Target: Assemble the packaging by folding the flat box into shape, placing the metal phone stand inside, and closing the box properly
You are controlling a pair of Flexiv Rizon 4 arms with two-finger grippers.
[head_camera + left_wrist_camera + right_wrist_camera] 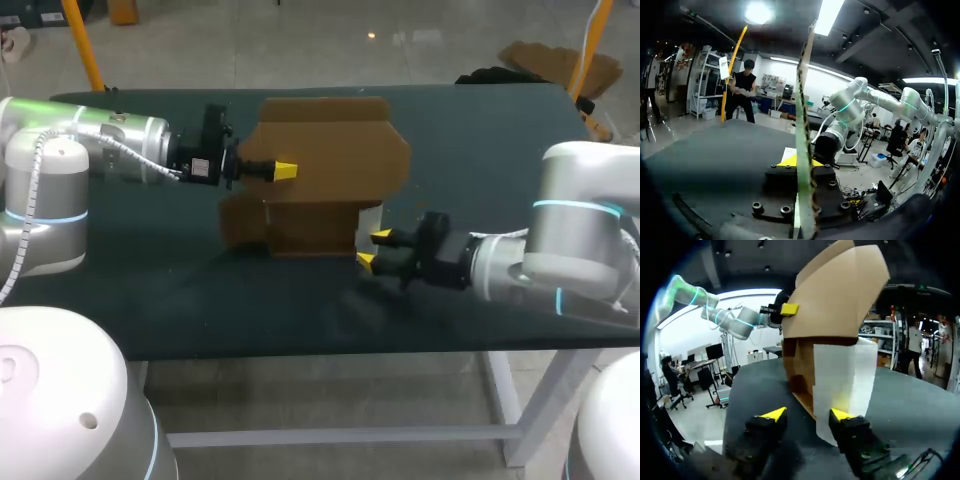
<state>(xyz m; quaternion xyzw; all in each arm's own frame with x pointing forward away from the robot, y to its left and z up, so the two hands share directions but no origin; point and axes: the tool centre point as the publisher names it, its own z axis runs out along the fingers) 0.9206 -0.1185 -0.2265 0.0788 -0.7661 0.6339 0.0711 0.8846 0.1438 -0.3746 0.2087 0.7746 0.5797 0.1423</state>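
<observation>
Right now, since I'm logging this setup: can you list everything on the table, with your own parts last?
cardboard box: 1, brown, mid-table, partly folded
box side flap: 1, white, on the box's near right side
table: 1, dark green top, under everything
left hand: 1, yellow-tipped, shut on a box flap
right hand: 1, yellow-tipped, open, at the box's near right corner beside the white flap

a dark green table on pale legs carries a half-folded brown cardboard box near its middle.
</observation>
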